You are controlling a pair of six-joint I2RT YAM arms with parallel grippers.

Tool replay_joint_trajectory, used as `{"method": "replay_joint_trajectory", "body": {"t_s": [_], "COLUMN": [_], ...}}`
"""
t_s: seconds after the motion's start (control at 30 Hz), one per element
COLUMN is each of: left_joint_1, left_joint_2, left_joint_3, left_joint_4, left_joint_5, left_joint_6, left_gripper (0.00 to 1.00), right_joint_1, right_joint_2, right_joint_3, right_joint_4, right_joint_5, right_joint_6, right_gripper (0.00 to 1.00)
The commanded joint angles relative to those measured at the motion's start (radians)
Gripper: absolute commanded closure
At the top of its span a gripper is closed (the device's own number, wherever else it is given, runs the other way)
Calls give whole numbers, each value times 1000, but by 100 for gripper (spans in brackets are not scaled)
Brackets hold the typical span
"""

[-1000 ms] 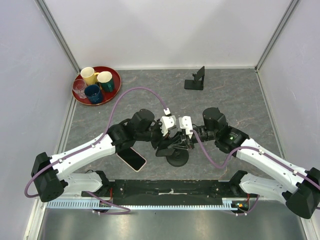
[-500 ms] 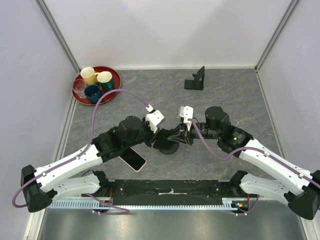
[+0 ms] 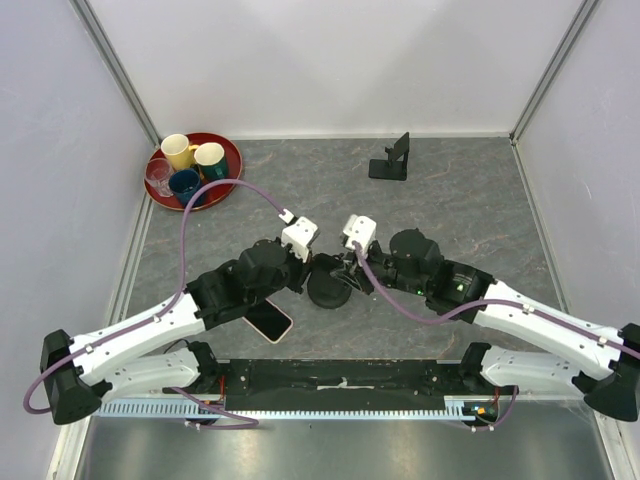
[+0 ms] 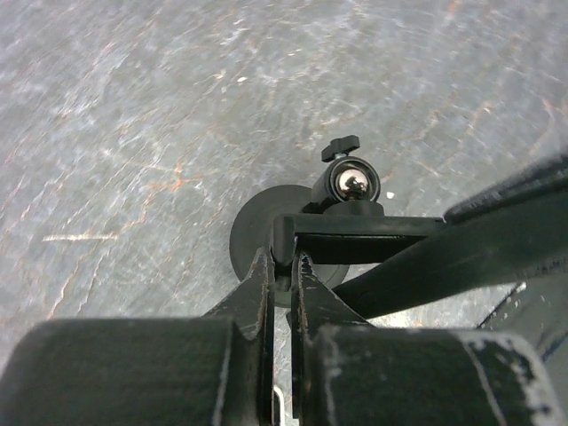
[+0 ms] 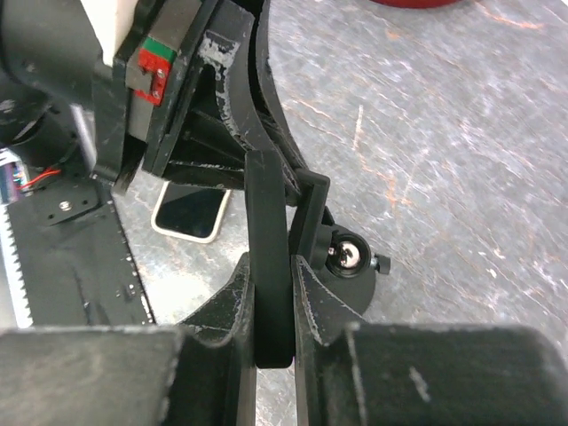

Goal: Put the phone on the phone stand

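Top external | left fingers point(image 4: 256, 288) and right fingers point(image 5: 312, 300) are both grasping round-base holder point(image 3: 328, 289), likely adjusting its plate | phone point(image 3: 267, 322) is lying near-left, phone stand point(image 3: 390, 160) is standing far, untouched

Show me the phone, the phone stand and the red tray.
phone point(image 3: 270, 322), top view, exposed near end
phone stand point(image 3: 388, 168), top view, flat base
tray point(image 3: 238, 165), top view, right rim
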Motion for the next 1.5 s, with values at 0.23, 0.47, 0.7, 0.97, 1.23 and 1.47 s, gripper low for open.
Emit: {"method": "replay_joint_trajectory", "body": {"t_s": [0.23,0.47,0.7,0.97,1.23,1.47], "left_joint_1": [-2,-21,-25,-25,-25,-25], "left_joint_2": [23,-6,-55,-81,-18,21], "left_joint_3": [130,111,75,68,150,202], "left_joint_4": [-162,-181,-179,-222,-385,-527], "left_joint_5": [-704,-684,-543,-461,-380,-426], "left_joint_6": [-379,-451,-434,-434,-442,-532], "left_gripper": [98,98,98,98,98,92], "right_joint_1": [210,214,208,205,207,219], "right_joint_2": [203,288,292,315,332,328], "right_joint_3": [233,290,270,233,233,209], "right_joint_4": [-498,-568,-557,-558,-551,-543], "right_joint_5": [1018,1033,989,929,874,828], "right_joint_6": [296,491,515,553,524,538], "right_gripper": [100,100,100,100,100,100]}}
